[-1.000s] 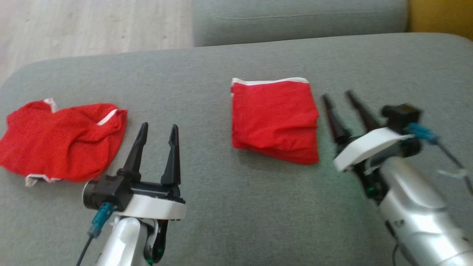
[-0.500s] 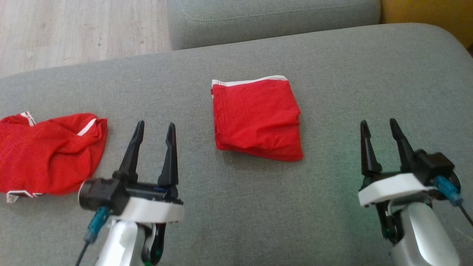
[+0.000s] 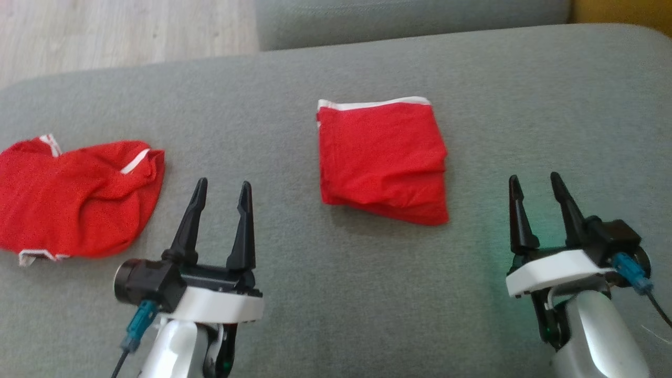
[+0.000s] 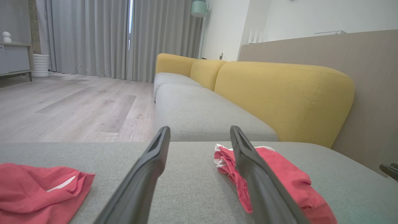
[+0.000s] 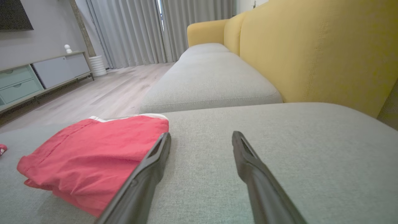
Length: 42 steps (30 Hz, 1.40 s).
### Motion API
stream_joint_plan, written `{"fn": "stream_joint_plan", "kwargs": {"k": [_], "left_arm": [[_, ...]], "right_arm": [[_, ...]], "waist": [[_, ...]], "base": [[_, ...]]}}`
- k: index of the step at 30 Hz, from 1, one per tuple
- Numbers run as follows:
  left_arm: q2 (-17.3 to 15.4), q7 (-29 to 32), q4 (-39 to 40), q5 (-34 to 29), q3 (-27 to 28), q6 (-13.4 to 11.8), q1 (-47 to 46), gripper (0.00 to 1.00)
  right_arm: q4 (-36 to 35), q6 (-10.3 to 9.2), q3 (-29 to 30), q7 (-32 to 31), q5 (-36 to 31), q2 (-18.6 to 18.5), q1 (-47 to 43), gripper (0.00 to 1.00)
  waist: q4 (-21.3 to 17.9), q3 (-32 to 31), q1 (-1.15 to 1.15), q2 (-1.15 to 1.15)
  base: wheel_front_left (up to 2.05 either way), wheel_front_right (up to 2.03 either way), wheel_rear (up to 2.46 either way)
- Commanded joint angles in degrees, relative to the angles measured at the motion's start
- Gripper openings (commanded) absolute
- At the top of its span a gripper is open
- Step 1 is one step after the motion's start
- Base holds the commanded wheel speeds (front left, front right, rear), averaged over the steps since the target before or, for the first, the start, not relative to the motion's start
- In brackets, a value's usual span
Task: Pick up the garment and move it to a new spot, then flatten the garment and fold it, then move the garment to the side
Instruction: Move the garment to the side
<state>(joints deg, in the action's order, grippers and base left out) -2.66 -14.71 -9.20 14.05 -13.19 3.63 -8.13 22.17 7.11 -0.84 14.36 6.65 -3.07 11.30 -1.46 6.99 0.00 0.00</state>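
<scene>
Right claw (image 3: 534,177) has pulled back from the folded garment (image 3: 383,157) sitting mid cushion (image 3: 336,304), fingers apart and empty same as our left claw (image 3: 224,182), so we figure the fold's done.

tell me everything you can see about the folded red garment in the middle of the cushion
The folded garment is red, thin soft-looking fabric with a white band along its far edge. It lies flat in several stacked layers, a slightly wrinkled rough rectangle, on the grey sofa cushion. Only the cushion touches it; the left gripper and right gripper stand open, clear of it.
</scene>
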Motion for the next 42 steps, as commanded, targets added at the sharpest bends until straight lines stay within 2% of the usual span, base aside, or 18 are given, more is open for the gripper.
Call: {"fn": "stream_joint_plan", "kwargs": {"k": [1,10,19,26,27,28,29,35,42], "left_arm": [[-0.2,-0.3,2.1,-0.4,1.1,0.3,-3.4,1.0],[-0.2,-0.3,2.3,-0.2,-0.9,0.2,-5.6,1.0],[-0.2,-0.3,2.0,0.5,-3.6,-0.3,-7.7,1.0],[-0.2,-0.3,1.9,0.8,-4.5,-0.8,-8.0,1.0],[-0.2,-0.3,1.9,0.7,-4.5,-0.9,-8.0,1.0],[-0.2,-0.3,1.8,0.6,-4.5,-0.9,-7.9,1.0],[-0.2,-0.3,1.7,0.5,-4.5,-1.0,-7.9,1.0],[-0.2,-0.3,1.8,-0.2,-4.3,-0.9,-7.8,1.0],[-0.2,-0.3,2.3,-1.3,-5.4,-0.6,-8.2,1.0]], "right_arm": [[0.1,0.37,-1.5,0.4,0.2,0.2,3.5,1.0],[7.8,0.37,-2.2,-4.1,1.9,0.2,11.4,1.0],[17.7,0.37,-3.7,-10.2,7.9,0.2,17.6,1.0],[24.1,0.37,-6.4,-11.2,9.4,0.2,20.1,1.0],[24.8,0.37,-6.9,-10.9,8.7,0.2,20.4,0.65],[25.3,0.37,-7.4,-10.2,7.8,0.1,20.8,0.05],[25.8,0.37,-7.8,-9.4,7.0,0.1,21.2,0.0],[28.1,0.37,-9.9,-4.9,2.4,-0.9,23.1,0.0],[28.0,0.37,-15.5,-3.2,-1.0,-4.1,25.0,0.0]], "waist": [[1.6,1.7,0.0,0.0],[5.6,5.5,0.0,0.0],[10.0,8.2,0.0,0.0],[11.5,8.7,0.0,0.0],[11.5,8.7,0.0,0.0],[11.5,8.5,0.0,0.0],[11.3,8.4,0.0,0.0],[8.5,6.7,0.0,0.0],[2.2,5.0,0.0,0.0]], "base": [[0.0,0.0,0.0],[0.0,0.0,0.0],[0.0,0.0,0.0],[0.0,0.0,0.0],[0.0,0.0,0.0],[0.0,0.0,0.0],[0.0,0.0,0.0],[0.0,0.0,0.0],[0.0,0.0,0.0]]}}
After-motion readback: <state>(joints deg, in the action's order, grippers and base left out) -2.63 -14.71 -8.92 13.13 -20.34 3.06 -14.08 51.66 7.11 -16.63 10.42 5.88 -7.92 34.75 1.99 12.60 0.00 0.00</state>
